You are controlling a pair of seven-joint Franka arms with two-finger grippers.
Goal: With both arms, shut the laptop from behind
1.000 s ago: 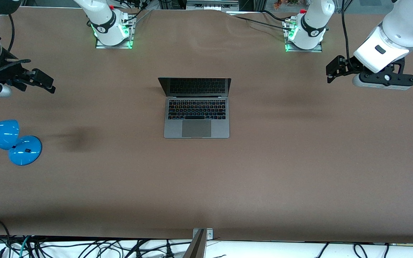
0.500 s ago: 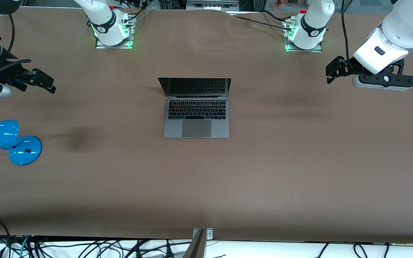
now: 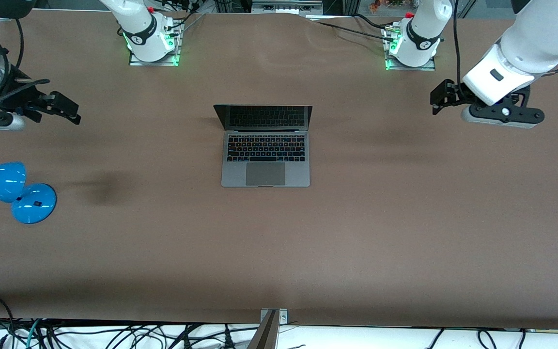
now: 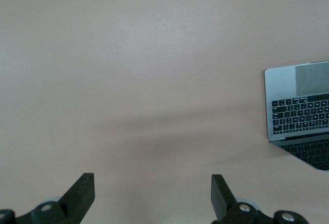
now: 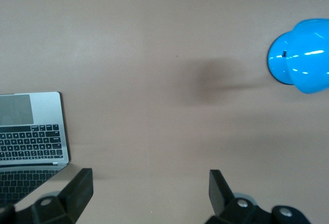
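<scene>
While the laptop (image 3: 265, 145) sits open, I see my left gripper (image 3: 441, 97) and right gripper (image 3: 63, 109) wide apart, empty, over bare table (image 3: 356, 232) flanking it.

arms (image 3: 526, 43): white, black bands | black cables | claws black | bases lit green
</scene>
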